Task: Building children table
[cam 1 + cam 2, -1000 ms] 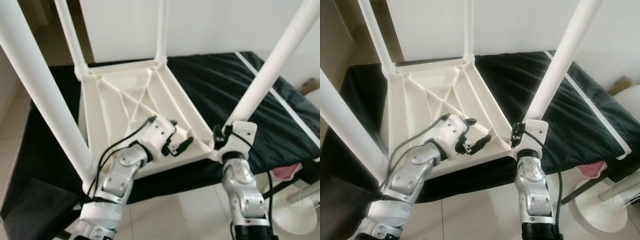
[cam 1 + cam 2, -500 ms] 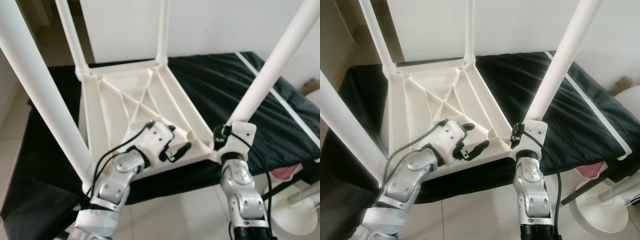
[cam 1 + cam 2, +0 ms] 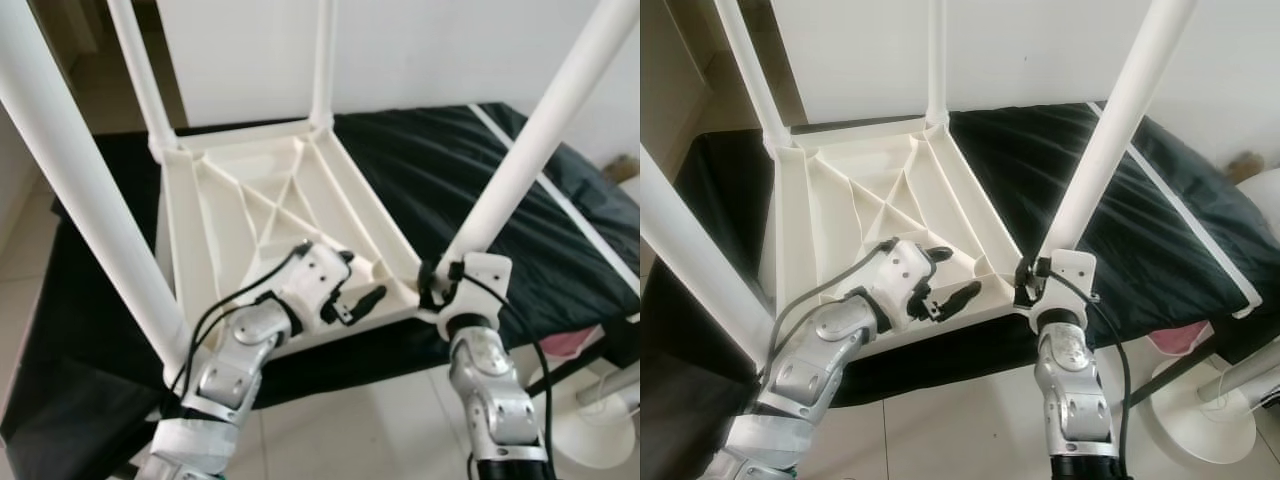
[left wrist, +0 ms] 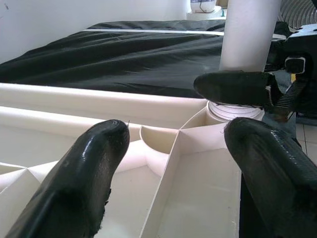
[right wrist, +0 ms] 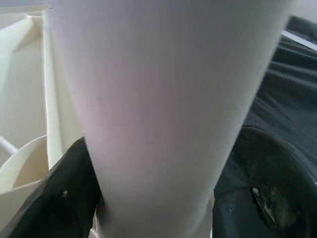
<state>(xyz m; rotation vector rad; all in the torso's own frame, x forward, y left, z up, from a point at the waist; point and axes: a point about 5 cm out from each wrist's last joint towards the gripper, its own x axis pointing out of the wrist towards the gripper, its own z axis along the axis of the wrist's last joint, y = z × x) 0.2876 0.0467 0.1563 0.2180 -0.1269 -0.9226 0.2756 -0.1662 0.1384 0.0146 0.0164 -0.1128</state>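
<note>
Right eye view: upturned table (image 3: 855,200) lies on a black bed (image 3: 1160,230), legs up. Right hand (image 3: 1032,285) grasps the near-right leg (image 3: 1110,140) at its socket, long axis rising away. Left hand (image 3: 945,280), released, hovers over the ribbed underside just beside that corner.

Four white table legs (image 3: 535,140) cut off at the top edge, right gripper (image 3: 432,285) fingertips hidden behind the near leg's base

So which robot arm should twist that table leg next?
Probably the right. The right gripper already wraps the near leg at its base, while the left gripper hovers open over the upturned tabletop.
</note>
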